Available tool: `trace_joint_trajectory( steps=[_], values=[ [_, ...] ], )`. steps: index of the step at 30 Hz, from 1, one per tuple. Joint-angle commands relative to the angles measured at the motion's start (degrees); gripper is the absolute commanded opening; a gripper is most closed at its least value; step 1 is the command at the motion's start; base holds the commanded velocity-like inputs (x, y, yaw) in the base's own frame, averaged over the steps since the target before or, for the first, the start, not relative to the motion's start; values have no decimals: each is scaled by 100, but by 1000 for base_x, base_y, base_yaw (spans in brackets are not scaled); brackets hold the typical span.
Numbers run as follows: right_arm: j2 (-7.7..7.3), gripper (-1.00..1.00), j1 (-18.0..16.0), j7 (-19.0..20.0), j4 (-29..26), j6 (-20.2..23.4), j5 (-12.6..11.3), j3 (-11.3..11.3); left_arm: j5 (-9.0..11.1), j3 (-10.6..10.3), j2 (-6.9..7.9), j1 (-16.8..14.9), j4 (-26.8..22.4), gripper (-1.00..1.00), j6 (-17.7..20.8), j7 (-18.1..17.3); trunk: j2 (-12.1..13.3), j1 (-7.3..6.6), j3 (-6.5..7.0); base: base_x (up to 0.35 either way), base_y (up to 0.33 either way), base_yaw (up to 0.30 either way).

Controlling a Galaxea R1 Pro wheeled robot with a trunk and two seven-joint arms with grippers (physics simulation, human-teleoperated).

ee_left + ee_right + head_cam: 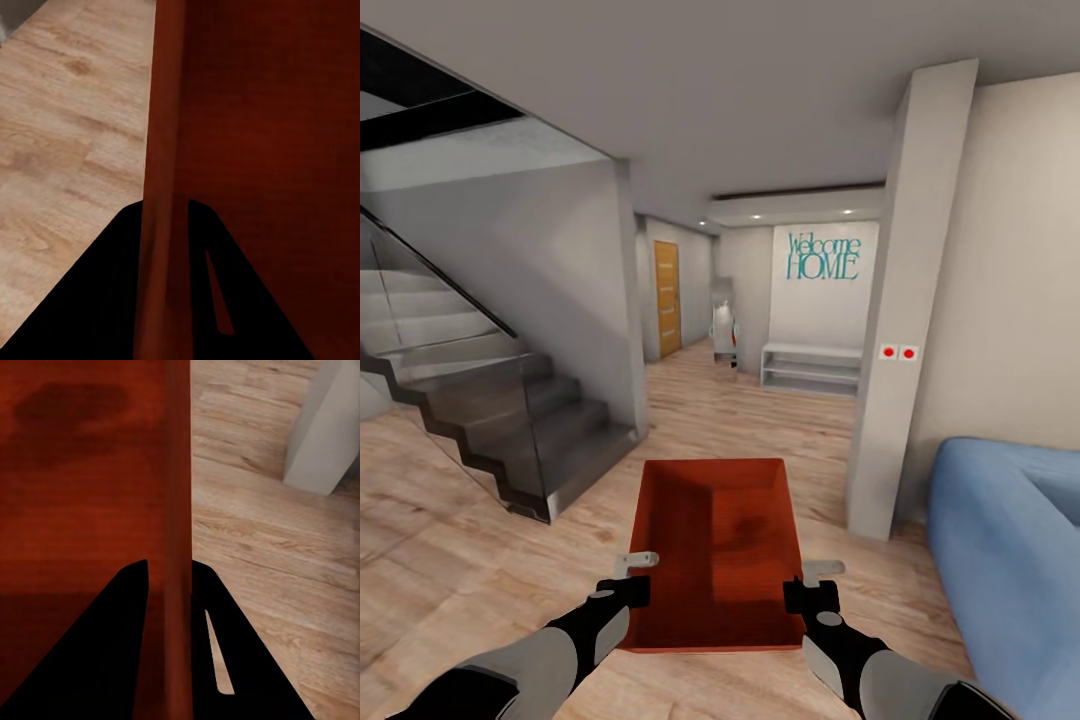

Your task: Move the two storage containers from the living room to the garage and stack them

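Storage container [715, 545] held between both arms, long axis running forward from them. Left end effector [628, 578] clamped on left wall, right end effector [812, 585] on right wall; both equally near.

Left gripper [637, 576], right gripper [812, 584]: jaws clamped.

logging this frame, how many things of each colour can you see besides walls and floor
orange-red: 1, the storage container
blue: 1, the sofa
white: 1, the low shelf
light wood: 1, the door
red: 2, the wall buttons
total: 6
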Motion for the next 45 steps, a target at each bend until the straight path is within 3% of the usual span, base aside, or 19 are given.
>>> trace_joint_trajectory(
  steps=[1,45],
  values=[
    [-2,-100,0,79,-2,16,-55,79,-15,373,22,-13,-16,-100,-26,471,-7,5,-9,326,0,0],
    [-3,-100,-3,78,-2,10,-49,78,-15,373,26,-13,-19,-100,-34,471,-7,5,-9,326,0,0]
  ],
)
